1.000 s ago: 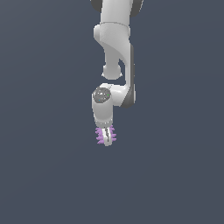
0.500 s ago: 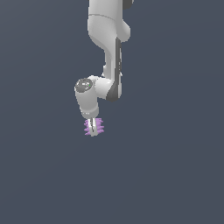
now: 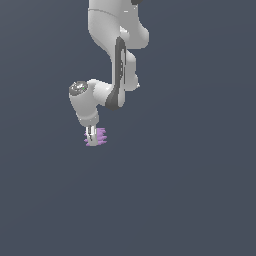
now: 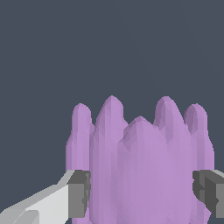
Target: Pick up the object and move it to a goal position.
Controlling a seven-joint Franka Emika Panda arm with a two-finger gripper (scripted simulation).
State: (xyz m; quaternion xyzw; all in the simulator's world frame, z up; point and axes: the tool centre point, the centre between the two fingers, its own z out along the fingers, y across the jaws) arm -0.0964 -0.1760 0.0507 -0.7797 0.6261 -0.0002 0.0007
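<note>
1. In the wrist view, the nearest things are the two gray pads (image 4: 78,194) of the gripper (image 4: 142,192), low in the frame at the left and right.
2. The purple object (image 4: 140,162) sits right between those pads. It fills the lower middle of that frame, with its bumpy ridges pointing up the picture.
3. The pads press on both sides of the object, so the gripper is clamped onto it.
4. Behind the object there is only plain dark gray. No goal spot shows in either view.
5. In the exterior view, the gripper (image 3: 91,137) hangs left of the middle of the frame, under the white arm (image 3: 116,65).
6. The object (image 3: 100,136) peeks out there as a small purple lump at the tip of the gripper.
7. I think the pick-up step is done and the carrying step is going on.
8. The next move calls for a firm hold while the arm travels, then letting go only at the goal. I cannot tell where that goal is.
</note>
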